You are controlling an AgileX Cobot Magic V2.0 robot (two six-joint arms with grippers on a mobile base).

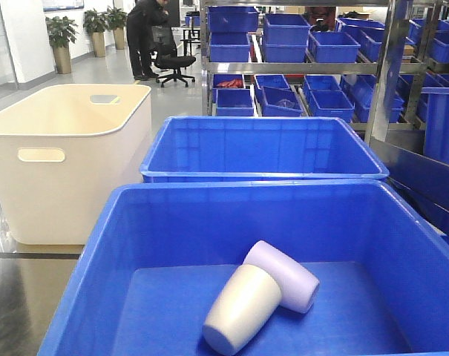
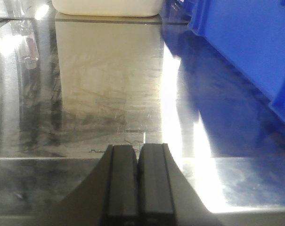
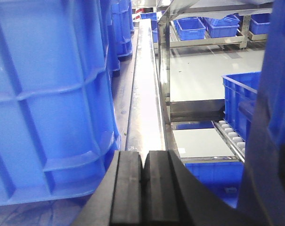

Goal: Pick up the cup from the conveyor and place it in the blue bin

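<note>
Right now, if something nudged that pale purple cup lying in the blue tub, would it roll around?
Probably a little. The purple cup lies on its side in the blue bin, so its round wall could roll. It looks tapered, so it would likely curve rather than go straight. The cream cup leaning against it may block it on that side.

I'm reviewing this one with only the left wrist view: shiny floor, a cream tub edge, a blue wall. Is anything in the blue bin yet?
Observer: Yes. In the front view the blue bin holds two cups lying on their sides, a cream cup and a lilac cup, touching.
Operator: Is the right gripper carrying one?
Observer: No. The right gripper has its jaws shut together with nothing between them.
Operator: And what is beside it?
Observer: A ribbed blue bin wall on its left, steel shelving with smaller blue crates ahead.
</note>
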